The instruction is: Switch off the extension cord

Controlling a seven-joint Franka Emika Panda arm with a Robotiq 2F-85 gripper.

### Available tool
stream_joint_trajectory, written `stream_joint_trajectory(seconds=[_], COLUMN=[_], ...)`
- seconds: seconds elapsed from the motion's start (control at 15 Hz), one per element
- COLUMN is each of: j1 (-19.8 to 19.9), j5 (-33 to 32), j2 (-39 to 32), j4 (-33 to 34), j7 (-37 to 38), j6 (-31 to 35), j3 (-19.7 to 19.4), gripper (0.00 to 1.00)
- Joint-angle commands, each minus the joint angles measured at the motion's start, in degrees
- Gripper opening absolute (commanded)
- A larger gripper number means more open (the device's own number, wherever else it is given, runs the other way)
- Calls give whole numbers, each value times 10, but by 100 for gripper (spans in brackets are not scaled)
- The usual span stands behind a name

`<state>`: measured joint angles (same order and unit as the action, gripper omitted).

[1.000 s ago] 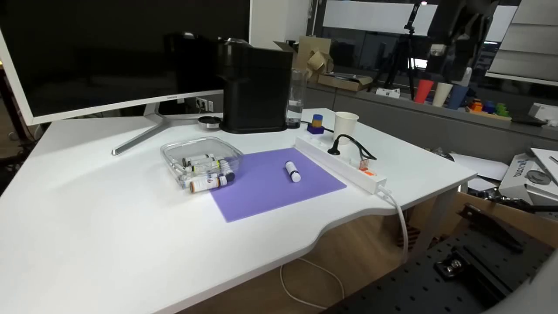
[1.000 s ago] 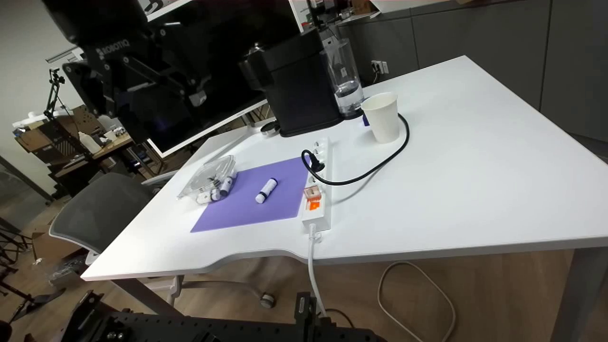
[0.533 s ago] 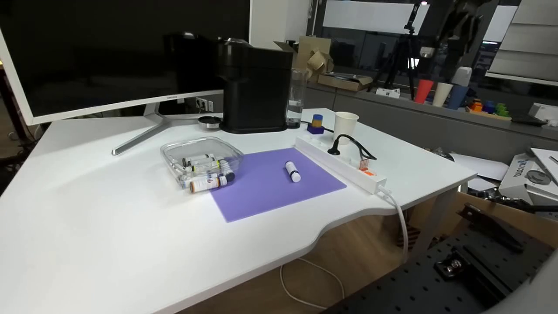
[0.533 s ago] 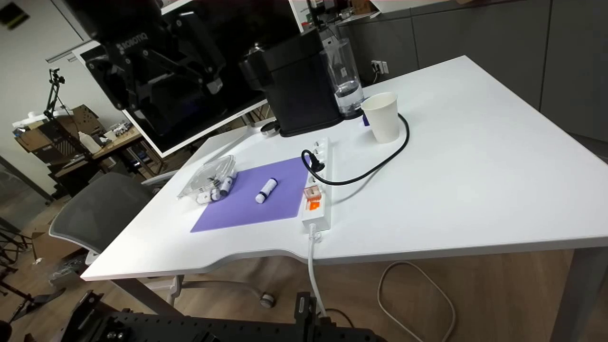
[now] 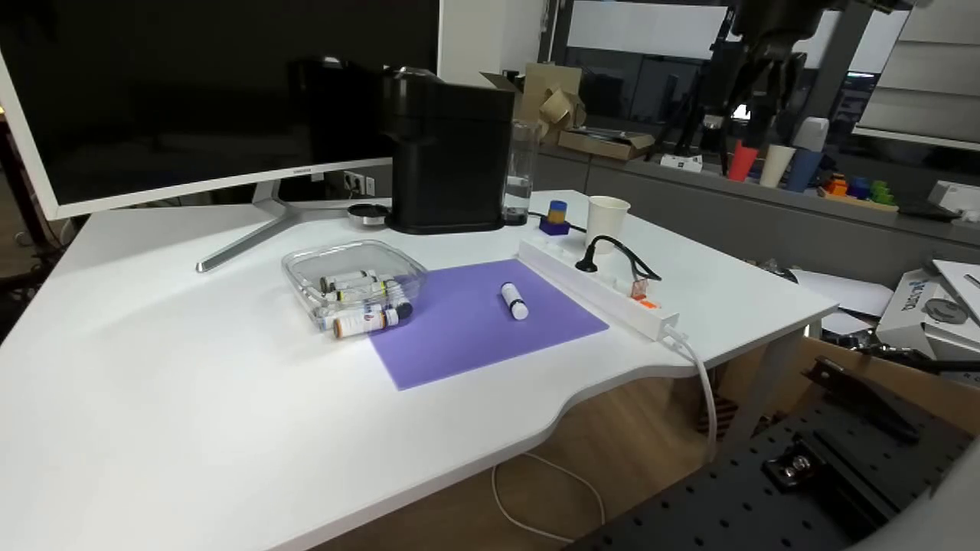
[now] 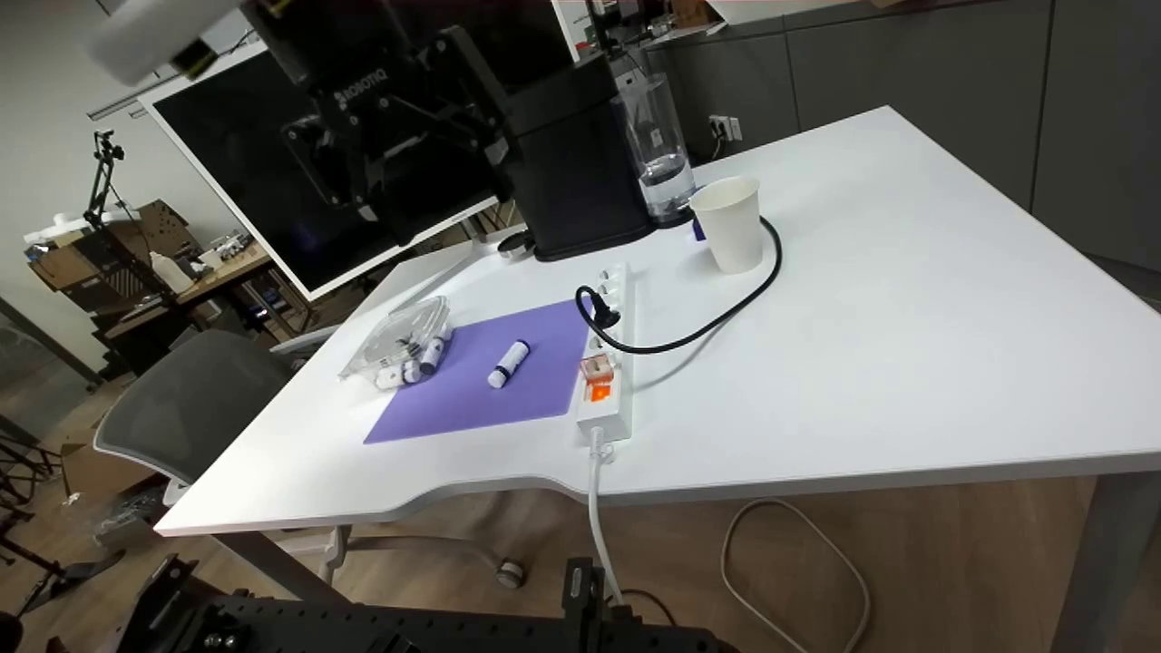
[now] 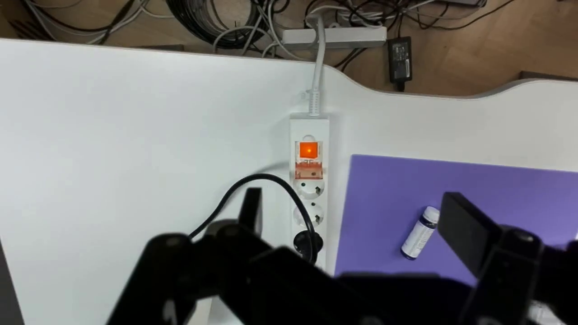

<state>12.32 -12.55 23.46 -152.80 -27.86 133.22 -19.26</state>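
Up close, the end effector (image 7: pixel 354 216) is hanging high above the worktop (image 6: pixel 907 317), its fingers (image 7: pixel 469 234) standing wide apart, and the wrist view is showing a small white cylinder (image 7: pixel 419 235) in the gap between them. Down at the worktop's near edge, a white cable (image 7: pixel 319 67) is spilling over, and straight on from it the extension cord (image 7: pixel 322 201) is lying, stretching away toward the back. Its orange switch (image 7: pixel 309 150) is sitting close to the cable end, showing a bright spot, with a see-through reddish flap (image 7: pixel 309 170) just beside it. Further along, a black plug (image 7: pixel 305 243) is poking into the extension cord, and its black cable (image 6: pixel 653 350) is arching over the top and curling round behind the paper cup (image 6: pixel 733 231). Alongside, a purple sheet (image 6: pixel 463 385) is lying flat, bearing that cylinder on its side. At the sheet's other edge, a clear plastic box (image 5: pixel 329 264) is sitting with more little cylinders (image 5: pixel 361 322) in or against it. And at the back, a black machine (image 6: pixel 580 181) is standing upright next to a clear container (image 6: pixel 667 181), and a big dark-screened monitor (image 5: pixel 191 99) is looming beside it.
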Motion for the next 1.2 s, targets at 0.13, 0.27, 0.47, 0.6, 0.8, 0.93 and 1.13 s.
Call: stream_joint_trajectory(seconds=[0.13, 0.27, 0.47, 0.6, 0.8, 0.93, 1.13], j1=[7, 5, 4, 5, 5, 4, 6], j5=[-36, -32, -24, -22, -16, -6, 15], j2=[-128, -161, -204, -228, -258, -277, -305], j4=[68, 77, 79, 77, 72, 71, 71], j7=[36, 30, 29, 33, 45, 48, 47], j6=[37, 55, 88, 110, 156, 181, 203], j3=[26, 26, 31, 34, 41, 46, 56], gripper=[100, 75, 59, 45, 25, 10, 0])
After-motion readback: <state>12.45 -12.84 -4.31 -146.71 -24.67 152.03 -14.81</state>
